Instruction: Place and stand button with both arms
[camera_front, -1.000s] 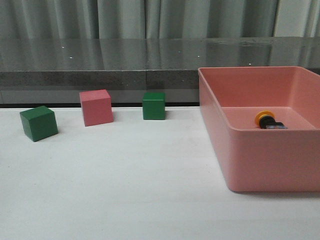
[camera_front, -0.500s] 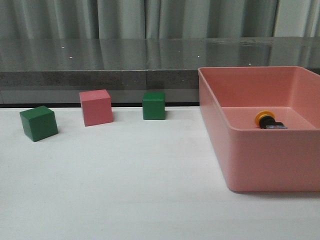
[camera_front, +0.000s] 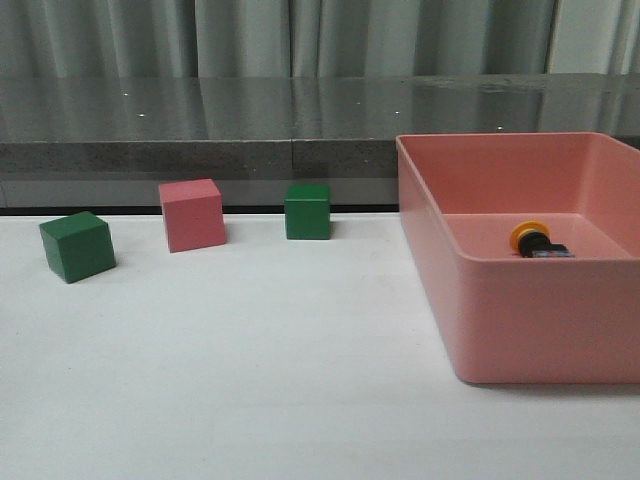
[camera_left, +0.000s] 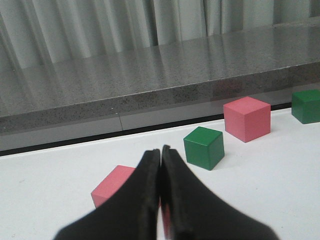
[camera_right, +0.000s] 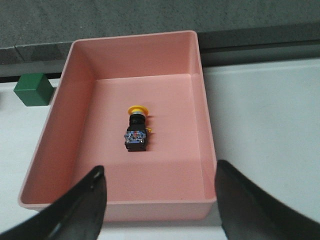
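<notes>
The button (camera_front: 537, 242) lies on its side inside the pink bin (camera_front: 470, 300) at the right, yellow cap toward the far wall. In the right wrist view the button (camera_right: 137, 131) lies mid-floor of the bin (camera_right: 210, 150). My right gripper (camera_right: 159, 182) is open and empty, above the bin's near wall. My left gripper (camera_left: 160, 152) is shut and empty, well above the table just in front of a pink cube (camera_left: 112, 186). Neither arm shows in the front view.
A green cube (camera_front: 77, 246), a pink cube (camera_front: 192, 214) and a second green cube (camera_front: 307, 211) stand at the back left of the white table. A grey ledge (camera_front: 200, 120) runs behind. The left wrist view shows cubes (camera_left: 203, 147) (camera_left: 246, 118) (camera_left: 306, 105).
</notes>
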